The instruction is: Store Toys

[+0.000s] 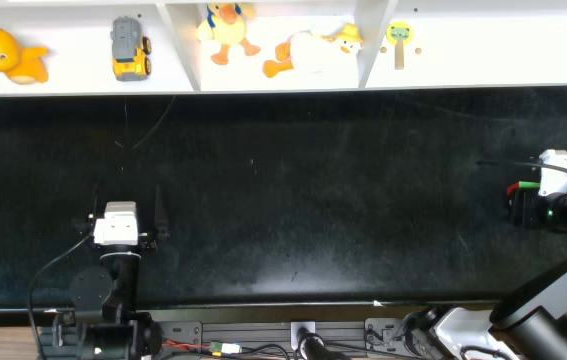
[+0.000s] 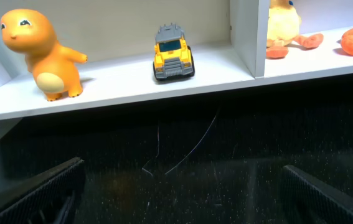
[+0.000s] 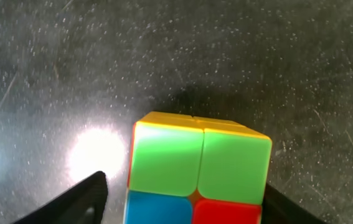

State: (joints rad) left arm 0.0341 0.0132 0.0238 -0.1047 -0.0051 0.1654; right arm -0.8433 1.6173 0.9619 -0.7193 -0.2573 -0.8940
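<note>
Item: puzzle cube [image 3: 198, 168], with green, yellow, blue and red faces. I see it resting on the dark tabletop [image 1: 313, 190], at the 3 o'clock edge in the top view.

Right tool [image 3: 185, 185]: fingers apart and straddling the cube, one on either side. One finger stands clear of the cube and the other sits close against it; I cannot tell whether that one makes contact.

Left tool [image 2: 182, 180]: fingers wide apart over bare tabletop, at 8 o'clock.

Shelf [image 1: 503, 62], at 12 o'clock: orange figure [image 2: 39, 53], yellow truck [image 2: 173, 53], plush duck [image 1: 228, 28] and a second duck [image 1: 308, 52] lying on its side.
</note>
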